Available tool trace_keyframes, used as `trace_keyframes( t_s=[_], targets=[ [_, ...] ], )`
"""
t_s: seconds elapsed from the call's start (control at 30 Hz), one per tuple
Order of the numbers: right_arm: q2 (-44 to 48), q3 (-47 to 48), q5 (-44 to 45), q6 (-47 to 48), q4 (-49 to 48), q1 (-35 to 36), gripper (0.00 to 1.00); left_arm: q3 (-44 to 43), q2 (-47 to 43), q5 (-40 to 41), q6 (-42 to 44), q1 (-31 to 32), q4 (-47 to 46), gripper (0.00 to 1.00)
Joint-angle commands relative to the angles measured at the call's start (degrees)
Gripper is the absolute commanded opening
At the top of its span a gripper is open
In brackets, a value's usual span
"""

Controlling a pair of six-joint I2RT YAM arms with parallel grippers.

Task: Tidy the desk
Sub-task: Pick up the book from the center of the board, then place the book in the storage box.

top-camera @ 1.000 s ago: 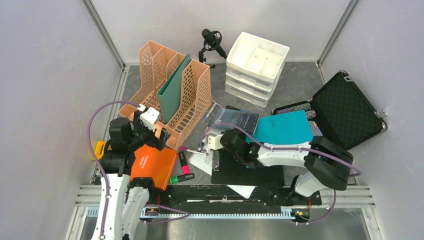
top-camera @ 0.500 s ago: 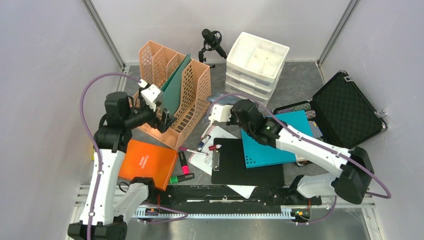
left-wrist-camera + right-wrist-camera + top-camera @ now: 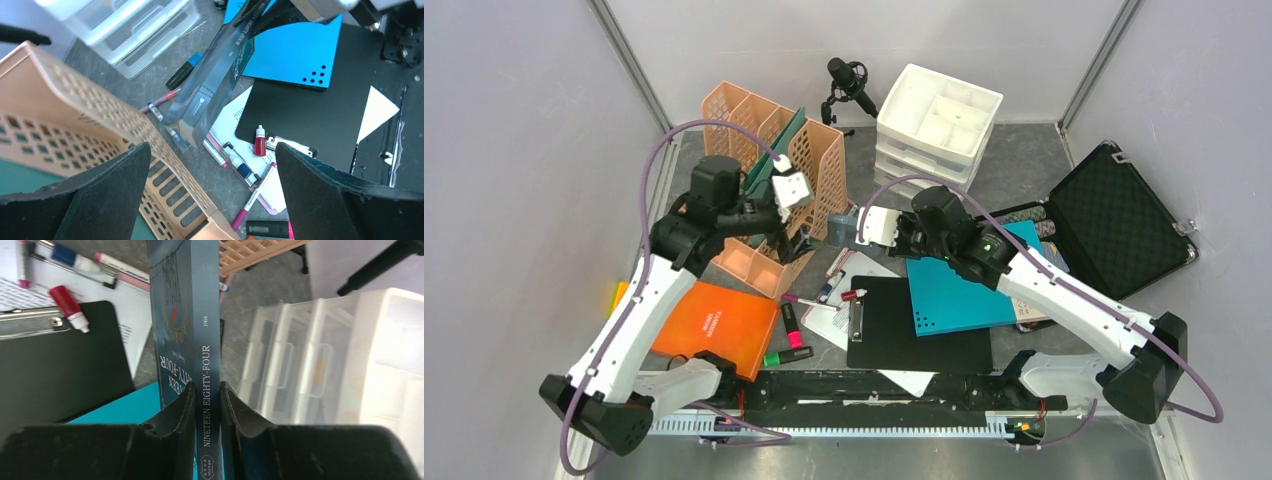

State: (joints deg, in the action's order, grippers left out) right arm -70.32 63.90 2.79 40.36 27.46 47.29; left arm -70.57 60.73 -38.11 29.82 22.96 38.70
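- Book (image 3: 187, 325), a dark blue paperback with a glossy cover and "Nineteen Eighty-Four" printed along its spine, was raised off the bench (image 3: 1024, 165), where it had lain flat a second before beside the teal notebook (image 3: 959, 290).
- It was gripped on edge across its narrow thickness by the right tool (image 3: 206, 386), whose jaws were pressed against the two covers.
- It had been lifted nearly straight up, and was held just right of the peach file rack (image 3: 819, 165).
- The left tool (image 3: 211, 146) had been swung from above the orange notebook (image 3: 709, 325) to the right face of the rack, with its jaws spread wide and nothing between them.
- From this, the filing of the book into a rack slot was judged to be the step in hand, with the left tool perhaps placed to steady or receive it.
- The bench, a flat dark grey stone-patterned slab with pale veins, was spread beneath everything between the grey walls, and much of it was littered with pens, papers and a matte black clipboard (image 3: 919, 335).
- The rack was made of rigid plastic pierced with a grid of slots; its dividers were judged narrow, so a true upright entry would be needed.
- The white drawer unit (image 3: 939, 120) at the far side was seen to be of translucent plastic.
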Motion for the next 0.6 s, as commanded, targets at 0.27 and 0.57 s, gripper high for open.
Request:
trace_keyframes(
  t_s=[0.27, 0.57],
  targets=[
    [4.54, -0.43, -21.51, -4.99, -3.52, -6.20, 0.00, -3.58, 11.05, 2.19, 24.19, 12.93, 1.45, 1.00],
    [5.74, -4.37, -25.31, -6.70, -5.35, -8.84, 0.00, -2.85, 18.92, 5.75, 26.42, 17.30, -4.99, 0.99]
  ],
)
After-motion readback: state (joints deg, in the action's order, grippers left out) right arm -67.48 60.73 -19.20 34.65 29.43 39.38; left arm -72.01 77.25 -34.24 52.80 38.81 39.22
